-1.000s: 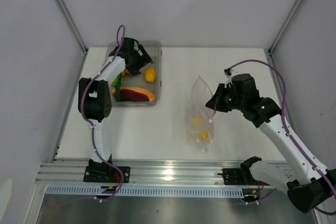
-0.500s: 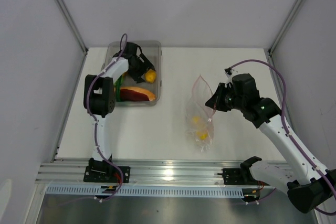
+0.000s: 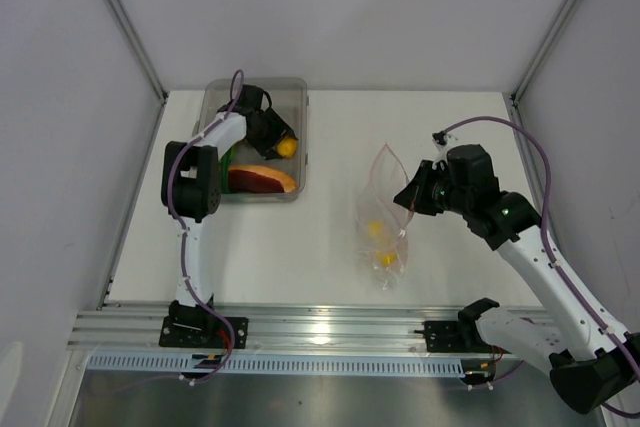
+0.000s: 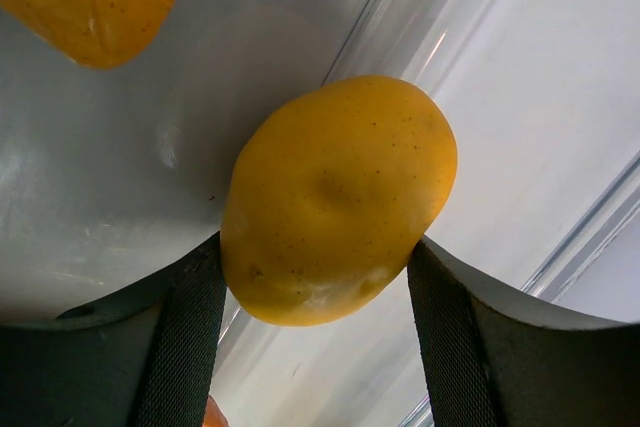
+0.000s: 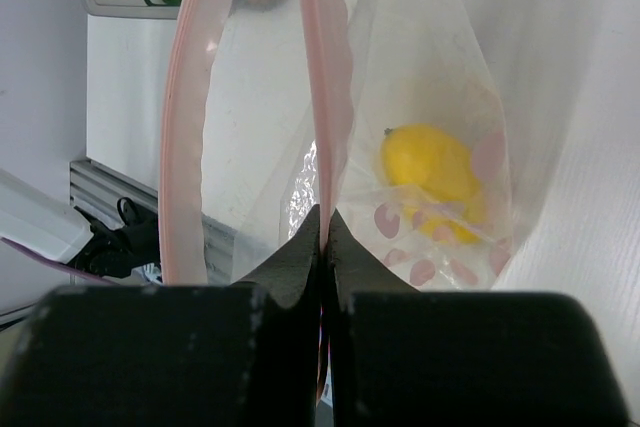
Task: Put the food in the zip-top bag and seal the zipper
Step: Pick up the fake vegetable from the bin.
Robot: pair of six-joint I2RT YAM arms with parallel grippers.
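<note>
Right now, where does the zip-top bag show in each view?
Top external: zip-top bag right of centre, at the right gripper.
Left wrist: not in it.
Right wrist: zip-top bag fills the frame, zipper pinched by the right gripper.
Shared landmark: yellow lemon inside it, in both.

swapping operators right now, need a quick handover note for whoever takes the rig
Left gripper: jaws against both sides of the yellow fruit, low in the clear bin; not lifted.
Right gripper: shut on the zipper strip, holding the zip-top bag with its mouth open.
Done: yellow food is in the bag.
Left to do: carry the yellow fruit to the bag, then the dark-red slice and green piece from the bin, then seal the zipper.
</note>
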